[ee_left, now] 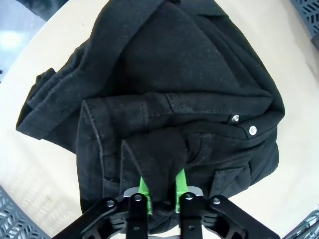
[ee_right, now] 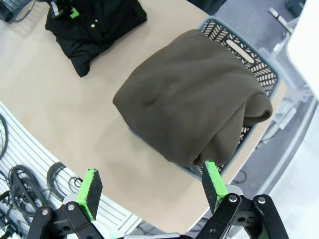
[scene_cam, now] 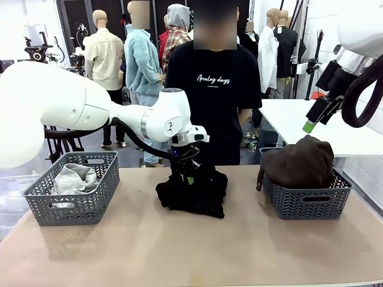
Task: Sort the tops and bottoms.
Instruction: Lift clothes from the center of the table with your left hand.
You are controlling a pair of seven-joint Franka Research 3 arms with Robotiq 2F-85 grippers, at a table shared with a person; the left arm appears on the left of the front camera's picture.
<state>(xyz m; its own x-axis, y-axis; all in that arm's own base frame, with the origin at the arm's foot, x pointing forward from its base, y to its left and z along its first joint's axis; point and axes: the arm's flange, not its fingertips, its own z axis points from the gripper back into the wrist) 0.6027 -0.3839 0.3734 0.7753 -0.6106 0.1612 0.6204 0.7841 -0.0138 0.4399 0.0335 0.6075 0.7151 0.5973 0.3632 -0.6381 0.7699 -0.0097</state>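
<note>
Your left tool [ee_left: 162, 178] pinches the black denim garment [ee_left: 174, 74]; your right tool [ee_right: 149, 174] stands wide.
That garment lies in the middle of the table [scene_cam: 179, 251], a fold nipped between the narrow pads. At 3 o'clock from it, the dark brown garment [scene_cam: 302, 161] heaps over a grey basket [scene_cam: 311, 204], your right tool hanging apart above it. At 9 o'clock, a light grey garment [scene_cam: 72, 178] sits in a second basket [scene_cam: 78, 209].

Front wide; wrists overhead; common: black bundle [ee_right: 94, 27]

Black garment bunched on table [scene_cam: 179, 251]; brown bundle [scene_cam: 299, 164], grey bundle [scene_cam: 75, 178] in baskets [scene_cam: 308, 203].
</note>
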